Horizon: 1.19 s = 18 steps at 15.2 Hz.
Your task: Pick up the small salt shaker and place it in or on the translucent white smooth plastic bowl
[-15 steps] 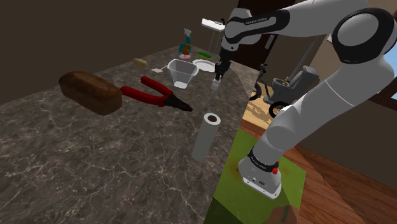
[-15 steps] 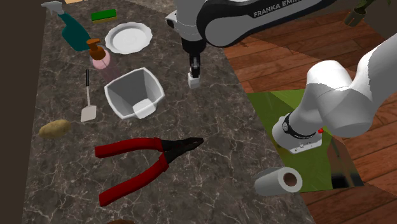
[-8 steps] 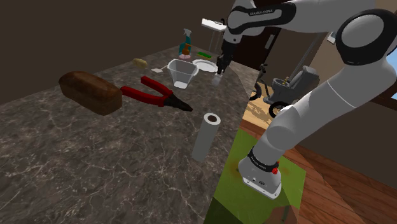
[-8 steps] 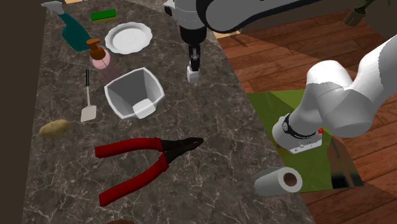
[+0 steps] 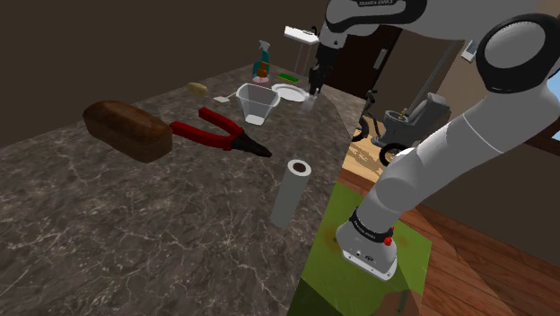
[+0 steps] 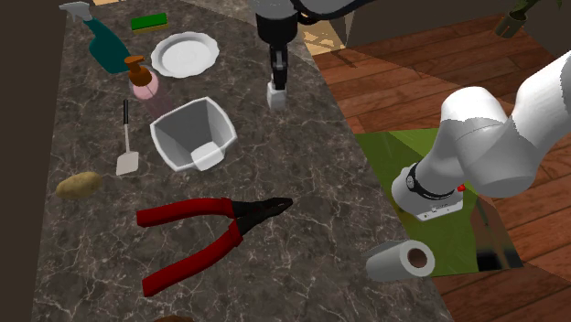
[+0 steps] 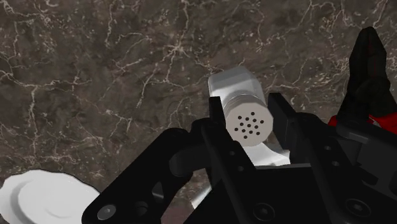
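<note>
My black gripper [image 6: 276,84] is shut on the small salt shaker [image 6: 275,96], a pale cylinder. It hangs above the dark marble counter, to the right of the white bowl [image 6: 174,139] in the second exterior view. The shoulder view has the gripper [image 5: 314,88] with the shaker [image 5: 311,99] just right of the bowl [image 5: 256,101]. In the wrist view the two fingers clasp the shaker [image 7: 236,92] near its perforated cap, and the gripper [image 7: 248,118] looks down at the counter.
Red-handled pliers [image 6: 210,233] lie in front of the bowl. A white plate [image 6: 184,54], soap bottle [image 6: 142,78], spray bottle [image 6: 105,41], spatula [image 6: 126,146] and potato [image 6: 79,185] sit around it. A roll stands near the stand, and a bread loaf [image 5: 127,130] lies far from it.
The gripper has risen steadily with the salt shaker in it, lifting it higher above the counter. Everything else stays put.
</note>
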Each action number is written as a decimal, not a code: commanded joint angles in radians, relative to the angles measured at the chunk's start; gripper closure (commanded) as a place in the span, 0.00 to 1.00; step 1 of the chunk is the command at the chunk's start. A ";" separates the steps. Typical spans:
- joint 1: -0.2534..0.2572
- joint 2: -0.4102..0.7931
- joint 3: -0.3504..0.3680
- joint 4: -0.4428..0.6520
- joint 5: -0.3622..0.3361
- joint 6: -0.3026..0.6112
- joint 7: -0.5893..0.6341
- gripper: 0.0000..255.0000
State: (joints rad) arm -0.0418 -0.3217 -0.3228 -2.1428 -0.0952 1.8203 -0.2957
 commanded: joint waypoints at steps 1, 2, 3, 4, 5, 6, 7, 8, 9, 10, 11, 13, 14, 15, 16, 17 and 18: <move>0.001 -0.002 0.002 0.026 0.001 -0.028 0.001 1.00; 0.001 -0.003 0.003 0.039 0.001 -0.042 0.000 1.00; 0.002 -0.003 0.004 0.052 0.002 -0.055 0.000 1.00; 0.002 -0.003 0.005 0.065 0.002 -0.068 0.000 1.00; 0.002 -0.002 0.006 0.079 0.003 -0.082 0.000 1.00; 0.003 -0.002 0.006 0.093 0.003 -0.095 0.000 1.00; 0.003 -0.001 0.007 0.107 0.004 -0.109 0.000 1.00; 0.004 0.000 0.008 0.121 0.005 -0.122 -0.001 1.00; 0.004 0.001 0.008 0.135 0.005 -0.135 -0.001 1.00; 0.012 0.036 0.011 0.173 0.017 -0.139 0.004 1.00; 0.019 0.072 0.013 0.213 0.028 -0.144 0.009 1.00; 0.031 0.144 0.018 0.296 0.051 -0.159 0.017 1.00; 0.036 0.181 0.019 0.340 0.062 -0.168 0.021 1.00; 0.040 0.218 0.021 0.387 0.074 -0.178 0.025 1.00; 0.044 0.257 0.023 0.435 0.085 -0.190 0.028 1.00; 0.047 0.296 0.024 0.485 0.097 -0.203 0.031 1.00; 0.049 0.336 0.026 0.538 0.109 -0.217 0.034 1.00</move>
State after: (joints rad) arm 0.0037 -0.0277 -0.2994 -1.6538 0.0009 1.6125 -0.2663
